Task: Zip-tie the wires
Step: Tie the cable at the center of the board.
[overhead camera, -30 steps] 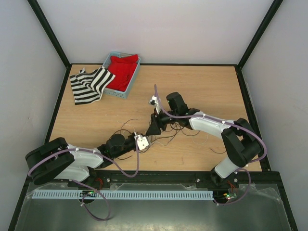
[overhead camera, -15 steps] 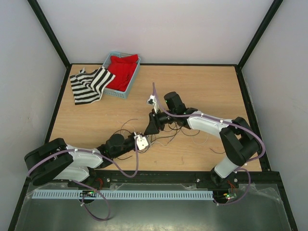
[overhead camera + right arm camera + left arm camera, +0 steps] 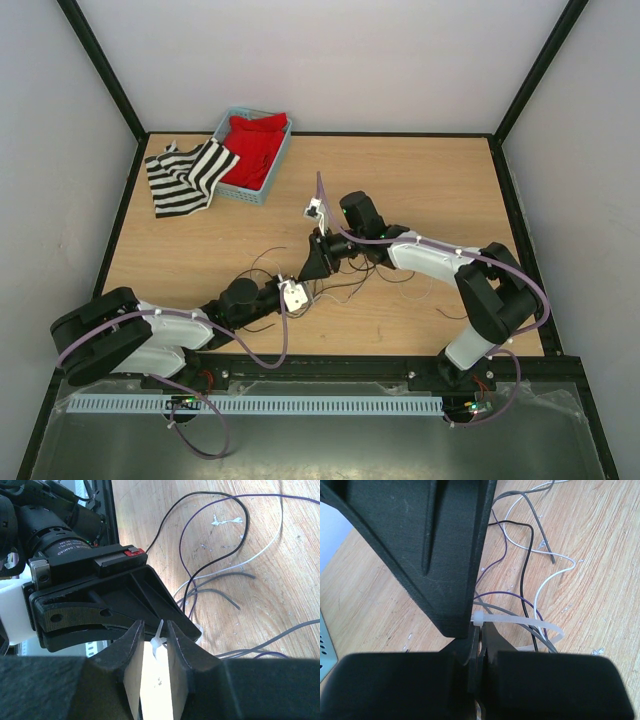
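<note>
**Pale zip tie (image 3: 542,625) looped, tail not yet pinched**

L gripper (image 3: 477,655) is clamped tight on the zip tie near its head. The loop seems to pass round some of the wires (image 3: 521,580), which lie in loose curls on the desk (image 3: 420,180) approx. midway btw the arms. R gripper (image 3: 156,630) stands narrow, jaws either side of the tie's tail w/ a sliver of gap, so it grips nothing yet.

Step in hand, I'd judge: cinching. Next move calls for R to pinch the tail firmly, then pull away from the head while L holds steady, w/o strands slipping out.
</note>
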Available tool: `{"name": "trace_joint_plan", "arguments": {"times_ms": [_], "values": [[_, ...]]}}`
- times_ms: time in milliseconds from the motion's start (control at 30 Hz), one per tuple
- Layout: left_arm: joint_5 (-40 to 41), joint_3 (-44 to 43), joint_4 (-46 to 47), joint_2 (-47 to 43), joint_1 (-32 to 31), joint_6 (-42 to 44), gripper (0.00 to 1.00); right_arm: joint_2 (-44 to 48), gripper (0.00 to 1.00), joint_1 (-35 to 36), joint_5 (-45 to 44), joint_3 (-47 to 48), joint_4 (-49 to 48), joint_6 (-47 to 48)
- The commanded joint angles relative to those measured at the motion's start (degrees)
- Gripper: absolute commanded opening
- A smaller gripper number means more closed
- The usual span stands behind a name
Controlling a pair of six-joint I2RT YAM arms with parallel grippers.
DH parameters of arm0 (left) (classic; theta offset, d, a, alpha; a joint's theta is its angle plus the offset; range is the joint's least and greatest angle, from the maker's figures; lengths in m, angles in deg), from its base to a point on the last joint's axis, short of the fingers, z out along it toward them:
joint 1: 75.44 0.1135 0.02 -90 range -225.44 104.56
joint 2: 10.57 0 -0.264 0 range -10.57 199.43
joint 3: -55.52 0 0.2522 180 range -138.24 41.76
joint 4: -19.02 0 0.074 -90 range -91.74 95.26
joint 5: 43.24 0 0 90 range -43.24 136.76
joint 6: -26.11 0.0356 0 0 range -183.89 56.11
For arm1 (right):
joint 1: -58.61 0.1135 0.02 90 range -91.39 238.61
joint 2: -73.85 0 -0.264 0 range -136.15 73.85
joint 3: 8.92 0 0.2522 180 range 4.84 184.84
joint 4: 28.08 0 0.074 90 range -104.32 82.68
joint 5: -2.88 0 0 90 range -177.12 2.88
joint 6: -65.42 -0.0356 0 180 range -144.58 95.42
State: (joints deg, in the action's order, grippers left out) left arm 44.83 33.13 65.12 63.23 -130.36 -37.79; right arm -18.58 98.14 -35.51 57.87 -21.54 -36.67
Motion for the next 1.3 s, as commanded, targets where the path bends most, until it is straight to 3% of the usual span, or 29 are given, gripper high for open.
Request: {"name": "trace_joint_plan", "arguments": {"times_ms": [0, 267, 433, 1267], "values": [[0.43, 0.1, 1.84, -0.06, 0.42, -0.7, 0.0, -0.31, 0.33, 0.7, 1.39, -1.15, -1.38, -0.55], [1.06, 0.16, 2.11, 0.2, 0.42, -0.95, 0.0, -0.35, 0.23, 0.66, 1.84, -1.88, -2.03, -1.04], [1.0, 0.1, 2.19, 0.24, 0.42, -1.22, 0.0, -0.62, 0.0, 0.64, 2.56, -1.51, -2.77, -1.69], [-0.01, 1.27, 2.44, -0.63, -2.73, -1.02, 0.0, -3.7, 0.0, -1.28, -4.94, 9.49, -1.33, -2.46]]}}
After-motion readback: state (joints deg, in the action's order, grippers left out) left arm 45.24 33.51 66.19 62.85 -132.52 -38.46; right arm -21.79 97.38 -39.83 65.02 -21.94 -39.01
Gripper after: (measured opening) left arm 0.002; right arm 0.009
